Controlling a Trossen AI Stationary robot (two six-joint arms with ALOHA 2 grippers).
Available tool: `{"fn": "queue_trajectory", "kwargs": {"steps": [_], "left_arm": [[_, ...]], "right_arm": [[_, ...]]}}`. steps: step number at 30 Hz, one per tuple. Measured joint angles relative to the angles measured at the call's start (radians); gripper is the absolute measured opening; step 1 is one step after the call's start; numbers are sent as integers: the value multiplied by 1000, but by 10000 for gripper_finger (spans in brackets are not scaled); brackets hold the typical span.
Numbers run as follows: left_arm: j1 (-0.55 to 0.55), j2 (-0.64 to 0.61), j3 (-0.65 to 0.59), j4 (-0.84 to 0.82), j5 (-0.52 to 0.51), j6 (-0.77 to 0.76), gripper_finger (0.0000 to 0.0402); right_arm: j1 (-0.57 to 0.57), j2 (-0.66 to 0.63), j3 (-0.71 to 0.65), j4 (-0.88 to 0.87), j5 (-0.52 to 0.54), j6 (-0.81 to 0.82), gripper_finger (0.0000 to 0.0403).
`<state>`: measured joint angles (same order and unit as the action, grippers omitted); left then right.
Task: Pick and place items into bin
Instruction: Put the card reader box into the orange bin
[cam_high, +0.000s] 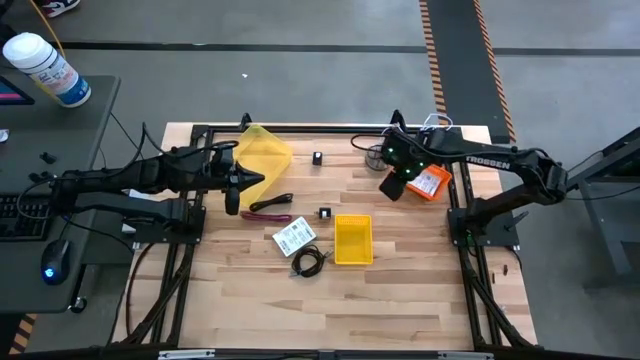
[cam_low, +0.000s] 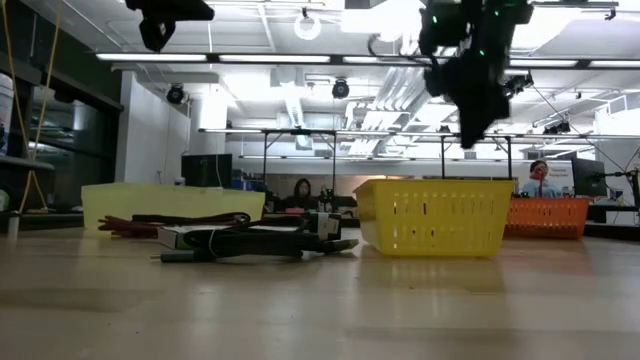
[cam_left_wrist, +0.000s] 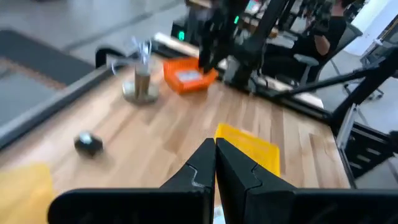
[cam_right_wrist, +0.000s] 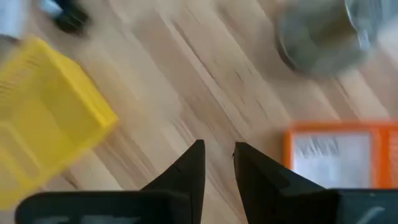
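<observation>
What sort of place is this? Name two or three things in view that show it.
Most likely a robotics lab or workshop in an open industrial hall. Two arms sit on a framed wooden table. The concrete floor carries hazard tape. Behind the table, people sit at workstations under strip lights.

Two dark, near-black arms here, slim jointed tubes on black frame mounts. The right arm (cam_high: 520, 170) carries white TROSSEN lettering and small green lights glowing near its wrist. Thin black cables trail along the left arm (cam_high: 130, 180). Both end in matte black, wedge-shaped fingers (cam_left_wrist: 199, 171).
</observation>
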<state>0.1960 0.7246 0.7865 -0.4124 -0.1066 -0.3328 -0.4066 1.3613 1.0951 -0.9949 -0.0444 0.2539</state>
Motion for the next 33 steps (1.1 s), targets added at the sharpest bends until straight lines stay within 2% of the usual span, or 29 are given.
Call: {"fn": "queue_trajectory", "kwargs": {"steps": [4,6,10,17,21,27,33], "left_arm": [[0,24,1,-134,10,-123,1],[0,55,0,-195,53,-159,1],[0,159,0,-203,162,-207,1],[0,375,0,-178,232,-309,1],[0,451,0,-158,263,-330,6],[-3,506,0,-142,279,-347,73],[-58,564,0,-129,276,-373,142]], "right_arm": [[48,0,11,121,27,10,77],[63,0,11,164,72,28,79],[73,1,11,223,172,81,81],[65,1,11,197,140,102,83],[65,1,11,149,144,108,91],[65,1,11,131,146,80,104],[64,1,11,132,143,51,108]]}}
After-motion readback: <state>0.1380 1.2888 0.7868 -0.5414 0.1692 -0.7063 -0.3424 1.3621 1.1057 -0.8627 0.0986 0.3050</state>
